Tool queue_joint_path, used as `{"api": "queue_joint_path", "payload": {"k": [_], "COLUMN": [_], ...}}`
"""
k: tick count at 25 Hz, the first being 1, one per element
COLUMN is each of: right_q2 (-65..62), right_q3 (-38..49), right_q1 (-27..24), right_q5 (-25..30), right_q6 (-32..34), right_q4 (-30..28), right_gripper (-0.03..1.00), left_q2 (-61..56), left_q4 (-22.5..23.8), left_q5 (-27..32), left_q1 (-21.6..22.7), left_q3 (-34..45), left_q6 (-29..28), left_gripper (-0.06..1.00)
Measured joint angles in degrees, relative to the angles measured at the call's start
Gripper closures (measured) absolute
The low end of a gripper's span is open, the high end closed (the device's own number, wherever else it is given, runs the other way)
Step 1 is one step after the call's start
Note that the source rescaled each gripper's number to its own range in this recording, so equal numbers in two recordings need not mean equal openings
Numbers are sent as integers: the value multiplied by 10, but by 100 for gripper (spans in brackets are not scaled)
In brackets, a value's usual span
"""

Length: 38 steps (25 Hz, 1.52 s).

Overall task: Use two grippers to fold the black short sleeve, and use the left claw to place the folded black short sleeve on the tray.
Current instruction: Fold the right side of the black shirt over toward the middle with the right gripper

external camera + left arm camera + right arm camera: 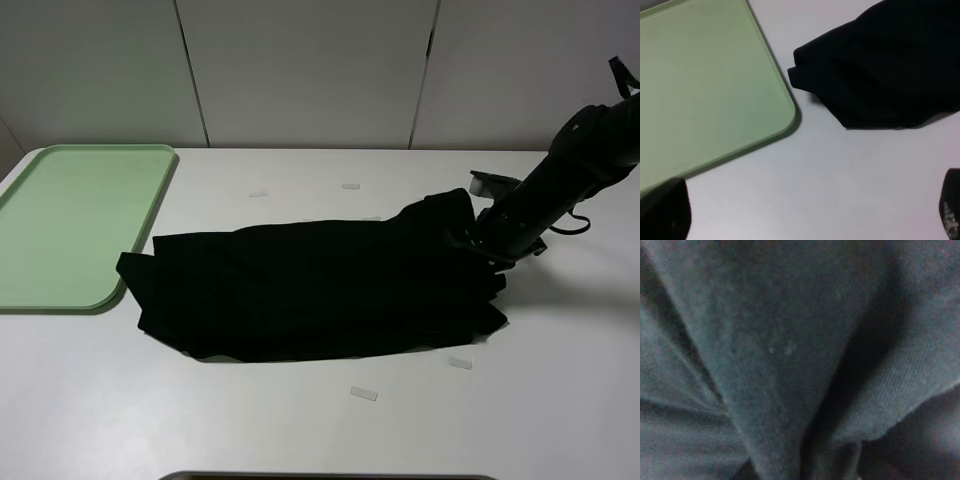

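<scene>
While the mint-green plastic tray [150,215], low-rimmed and round-cornered, sits at the table's [560,400] left edge, my left gripper [807,212] hovers by the tray's corner with jaws spread wide, holding nothing. The black short sleeve [320,290] lies mid-table, matte, soft and rumpled. At its right end the cloth peaks toward my right gripper [480,235], likely for the fold, and those jaws have closed on it.

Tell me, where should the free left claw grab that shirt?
Probably the sleeve corner of the shirt jutting toward the tray. It lies loose on bare table, apart from the rim, so the open left claw could drop from above and pinch its edge.
</scene>
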Motion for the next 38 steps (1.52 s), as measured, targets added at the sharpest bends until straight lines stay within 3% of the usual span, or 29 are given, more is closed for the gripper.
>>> {"api": "queue_joint_path", "payload": {"k": [11, 14, 17, 25, 29, 34, 38], "right_q2": [-79, -80, -82, -110, -118, -119, -119], "right_q3": [0, 0, 0, 0, 0, 0, 0], "right_q1": [30, 33, 43, 141, 185, 217, 221], "right_q5": [-12, -8, -2, 22, 29, 16, 5], "right_q6": [255, 340, 379, 448, 477, 480, 439], "right_q4": [-299, -365, -391, -404, -377, -317, -296], "right_gripper": [77, 77, 77, 77, 77, 77, 76], "left_q2": [0, 0, 0, 0, 0, 0, 0], "left_q4": [0, 0, 0, 0, 0, 0, 0], "left_q5": [0, 0, 0, 0, 0, 0, 0], "left_q1": [0, 0, 0, 0, 0, 0, 0], "left_q3": [0, 0, 0, 0, 0, 0, 0], "left_q6": [0, 0, 0, 0, 0, 0, 0], "left_gripper": [-6, -6, -6, -6, -6, -6, -6]}}
